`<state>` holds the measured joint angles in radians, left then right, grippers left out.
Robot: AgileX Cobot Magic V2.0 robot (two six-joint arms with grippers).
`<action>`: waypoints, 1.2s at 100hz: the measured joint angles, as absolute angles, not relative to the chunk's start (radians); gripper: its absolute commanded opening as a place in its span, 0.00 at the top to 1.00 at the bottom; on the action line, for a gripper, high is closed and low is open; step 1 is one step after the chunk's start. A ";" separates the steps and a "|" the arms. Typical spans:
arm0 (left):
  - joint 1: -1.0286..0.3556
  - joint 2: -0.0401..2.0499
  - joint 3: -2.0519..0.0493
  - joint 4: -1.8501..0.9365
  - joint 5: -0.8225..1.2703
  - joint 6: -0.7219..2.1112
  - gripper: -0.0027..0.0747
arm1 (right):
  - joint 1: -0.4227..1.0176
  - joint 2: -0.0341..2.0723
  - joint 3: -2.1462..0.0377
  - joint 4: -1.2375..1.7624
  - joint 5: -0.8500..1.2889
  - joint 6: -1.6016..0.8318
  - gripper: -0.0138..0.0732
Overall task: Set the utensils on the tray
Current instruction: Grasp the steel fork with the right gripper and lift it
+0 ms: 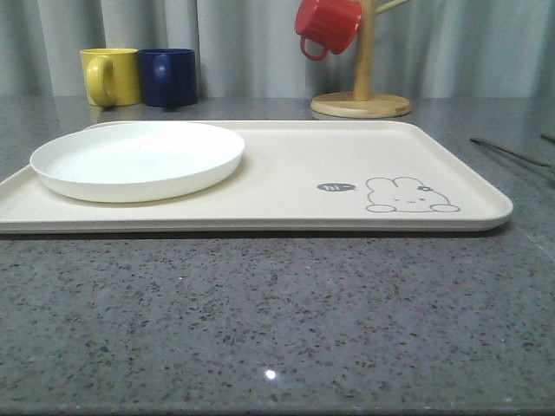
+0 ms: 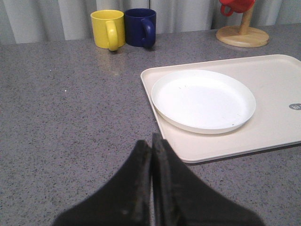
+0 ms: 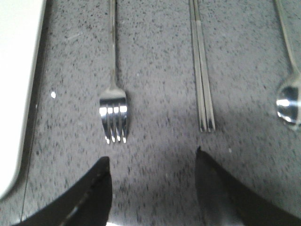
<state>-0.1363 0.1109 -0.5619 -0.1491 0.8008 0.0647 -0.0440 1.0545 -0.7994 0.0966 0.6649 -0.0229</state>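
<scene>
The cream tray point(image 1: 286, 165) with a grey rabbit drawing lies across the middle of the table; it shows too in the left wrist view point(image 2: 277, 117). In the right wrist view three silver utensils lie side by side on the grey table: a fork point(image 3: 113, 101), a pair of chopsticks point(image 3: 201, 70) and a spoon point(image 3: 288, 96). My right gripper point(image 3: 151, 157) is open and empty above the table, just short of the fork's tines and the chopstick ends. My left gripper point(image 2: 151, 142) is shut on nothing, hovering over the table near the tray's corner.
A round white plate point(image 1: 137, 159) sits on the tray's left half. A yellow mug point(image 1: 111, 76) and a dark blue mug point(image 1: 168, 77) stand behind it. A wooden mug stand point(image 1: 362, 102) with a red mug point(image 1: 327, 26) is at the back right. Thin utensil handles point(image 1: 512, 153) lie right of the tray.
</scene>
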 measured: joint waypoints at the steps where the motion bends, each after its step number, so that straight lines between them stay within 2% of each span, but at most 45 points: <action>1: -0.136 0.111 -0.562 -0.149 0.801 0.065 0.99 | -0.041 1.063 -0.807 0.097 0.668 -0.023 0.37; 40: -0.136 0.111 -0.562 -0.149 0.801 0.065 0.99 | 0.044 1.505 -1.236 0.102 0.983 -0.023 0.37; 49: -0.136 0.111 -0.562 -0.149 0.801 0.065 0.99 | 0.044 1.589 -1.305 0.102 1.023 -0.023 0.40; 66: -0.136 0.111 -0.562 -0.149 0.801 0.065 0.99 | 0.046 1.705 -1.395 0.106 1.069 -0.023 0.48; 99: -0.136 0.111 -0.562 -0.149 0.801 0.065 0.99 | 0.046 1.797 -1.443 0.106 1.076 -0.023 0.49; 108: -0.136 0.111 -0.562 -0.149 0.801 0.065 0.99 | 0.046 1.799 -1.443 0.108 1.076 -0.023 0.57; 120: -0.136 0.111 -0.562 -0.149 0.801 0.065 0.99 | 0.046 1.799 -1.447 0.117 1.076 -0.023 0.76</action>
